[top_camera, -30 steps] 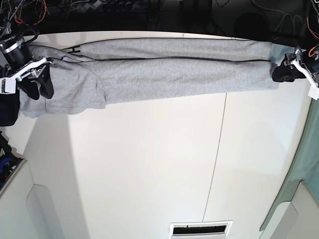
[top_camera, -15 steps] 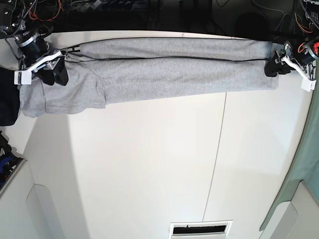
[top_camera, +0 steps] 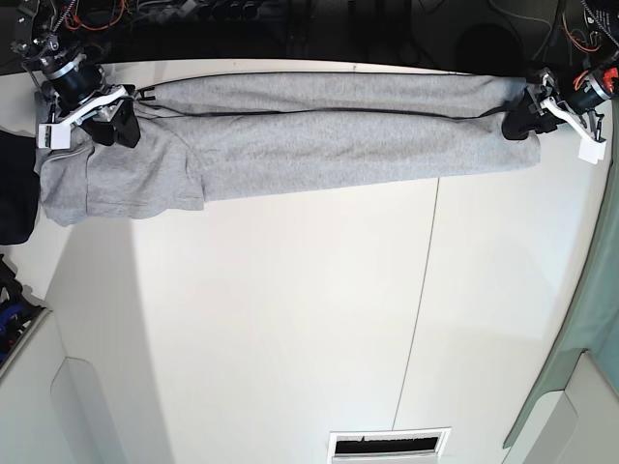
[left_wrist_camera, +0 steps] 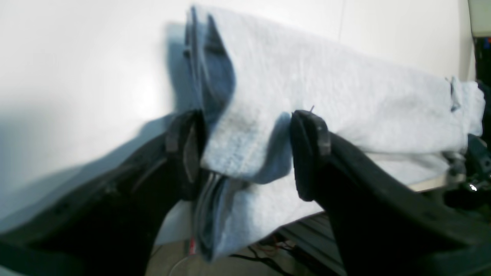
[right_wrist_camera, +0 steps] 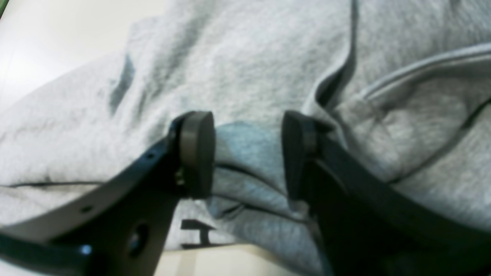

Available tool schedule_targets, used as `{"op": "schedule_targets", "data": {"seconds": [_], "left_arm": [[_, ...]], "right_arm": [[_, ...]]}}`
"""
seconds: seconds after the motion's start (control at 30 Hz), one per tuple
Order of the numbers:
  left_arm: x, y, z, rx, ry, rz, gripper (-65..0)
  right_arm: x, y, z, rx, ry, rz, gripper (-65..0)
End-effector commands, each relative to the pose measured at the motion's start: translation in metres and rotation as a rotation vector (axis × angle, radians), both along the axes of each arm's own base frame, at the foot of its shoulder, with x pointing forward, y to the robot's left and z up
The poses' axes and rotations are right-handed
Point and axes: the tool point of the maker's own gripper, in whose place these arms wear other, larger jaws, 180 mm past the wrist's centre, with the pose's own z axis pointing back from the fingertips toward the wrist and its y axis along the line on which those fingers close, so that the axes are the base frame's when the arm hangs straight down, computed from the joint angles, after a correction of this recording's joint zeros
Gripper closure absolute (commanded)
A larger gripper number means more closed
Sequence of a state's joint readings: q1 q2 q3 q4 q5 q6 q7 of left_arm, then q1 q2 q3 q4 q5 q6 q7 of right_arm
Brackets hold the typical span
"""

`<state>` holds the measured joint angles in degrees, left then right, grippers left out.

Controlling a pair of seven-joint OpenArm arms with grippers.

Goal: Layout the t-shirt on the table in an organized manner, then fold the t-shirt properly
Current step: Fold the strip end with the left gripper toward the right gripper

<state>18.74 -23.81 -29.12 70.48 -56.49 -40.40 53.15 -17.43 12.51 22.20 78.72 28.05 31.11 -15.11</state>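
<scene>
the t-shirt [top_camera: 319,135] is folded into a long band along the far edge of the table [top_camera: 290,319], a sleeve flopping out at one end. soft, light jersey, so i'd guess it sags and slides unless you grab through all the layers at the end corners. left gripper [left_wrist_camera: 245,153] has its jaws spread around the stacked hem end, right gripper [right_wrist_camera: 247,153] jaws apart over a bunched fold near the lettering, neither clamped down.

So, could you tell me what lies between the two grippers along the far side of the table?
The folded t-shirt spans the whole stretch as a long grey band, from the right gripper to the left gripper; the base view shows it.
</scene>
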Motion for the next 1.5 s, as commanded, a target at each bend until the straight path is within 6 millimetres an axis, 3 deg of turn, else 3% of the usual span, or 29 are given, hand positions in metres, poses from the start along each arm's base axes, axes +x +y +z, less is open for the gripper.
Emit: {"op": "schedule_targets", "data": {"seconds": [0.0, 0.1, 0.27, 0.3, 0.47, 0.77, 0.93, 1.03, 1.13, 1.23, 1.47], "left_arm": [[-0.008, 0.003, -0.002, 0.016, 0.040, -0.020, -38.2], [-0.008, 0.002, -0.002, 0.011, 0.037, -0.017, -33.2], [-0.005, -0.006, -0.003, -0.020, 0.019, 0.001, -2.7], [-0.003, -0.009, -0.002, -0.034, 0.006, 0.012, 0.0], [0.011, -0.007, 0.010, -0.028, -0.067, 0.034, 0.0], [0.053, 0.000, 0.087, 0.121, -0.282, -0.067, 0.0], [0.059, 0.020, 0.109, 0.233, -0.308, -0.108, 0.0], [0.063, 0.018, 0.124, 0.259, -0.327, -0.154, 0.0], [0.070, -0.005, 0.145, 0.241, -0.391, -0.219, 0.0], [0.073, -0.044, 0.154, 0.220, -0.436, -0.321, 0.0], [0.066, -0.165, 0.130, 0.059, -0.465, -0.513, 0.0]], "right_arm": [[0.008, -0.003, 0.008, -0.005, -0.029, 0.007, -29.3], [0.010, -0.003, 0.009, -0.005, -0.036, 0.008, -29.3], [0.010, -0.003, 0.009, -0.004, -0.036, 0.008, -29.3], [0.010, -0.003, 0.010, -0.003, -0.037, 0.007, -29.3], [0.011, -0.003, 0.011, 0.016, -0.044, -0.003, -29.3], [0.013, -0.004, 0.014, 0.031, -0.055, -0.013, -29.3], [0.017, -0.002, 0.020, 0.083, -0.082, -0.040, -29.3], [0.017, -0.002, 0.020, 0.085, -0.082, -0.041, -29.3], [0.017, -0.002, 0.020, 0.085, -0.082, -0.041, -29.3], [0.018, -0.002, 0.021, 0.085, -0.088, -0.043, -29.3], [0.018, -0.003, 0.021, 0.085, -0.089, -0.044, -29.3]]}}
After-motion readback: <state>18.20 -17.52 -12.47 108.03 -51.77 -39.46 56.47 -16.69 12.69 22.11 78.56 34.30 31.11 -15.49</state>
